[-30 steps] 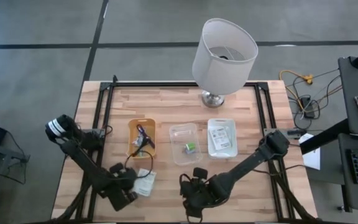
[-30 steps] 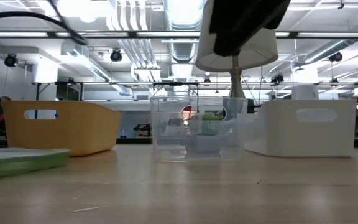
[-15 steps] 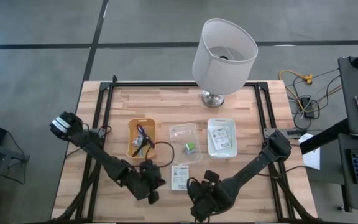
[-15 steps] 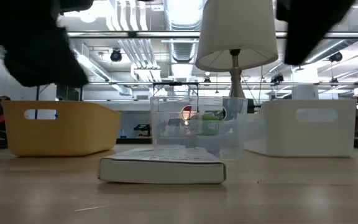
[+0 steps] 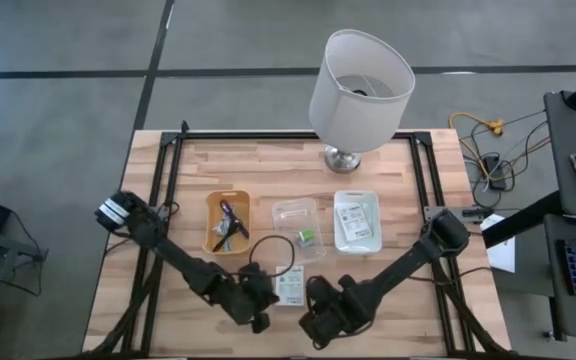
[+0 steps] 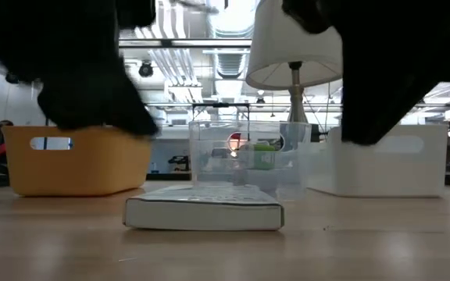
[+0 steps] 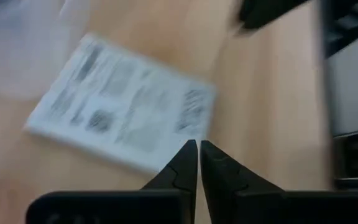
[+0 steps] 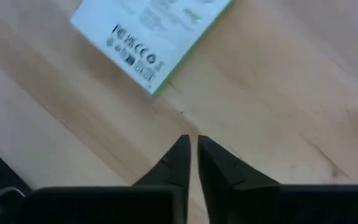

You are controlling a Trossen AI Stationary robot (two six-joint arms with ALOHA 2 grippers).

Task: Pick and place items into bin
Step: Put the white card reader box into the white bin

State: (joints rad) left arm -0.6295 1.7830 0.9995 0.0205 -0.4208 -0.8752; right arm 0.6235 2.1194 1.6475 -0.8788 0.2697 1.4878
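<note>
A white printed label card (image 5: 290, 287) lies flat on the wood near the table's near edge, in front of the clear bin (image 5: 298, 230); it shows as a thin slab in the low view (image 6: 203, 212). My left gripper (image 5: 258, 304) is shut just left of the card. In the left wrist view its tips (image 7: 197, 144) only seem to stand at the edge of the card (image 7: 120, 109). My right gripper (image 5: 320, 316) is shut a little right of the card and nearer the table's edge. Its tips (image 8: 191, 140) are clear of the card (image 8: 151, 34). My left gripper's shut fingertips (image 7: 190, 152) are well above the table, clear of the card, coming in from the table's left. The card lies flat on the table.
The yellow bin (image 5: 226, 222) holds a purple-black stick. The clear bin holds a green-and-white block (image 5: 308, 237). A white bin (image 5: 356, 220) holds another card. A lamp (image 5: 360, 85) stands at the far edge.
The card slid along the table toward the right, from near the yellow bin's front to in front of the clear bin, then stayed put. My left gripper moved rightward along the near edge with it. My right gripper shifted slightly right, staying near the near edge.
</note>
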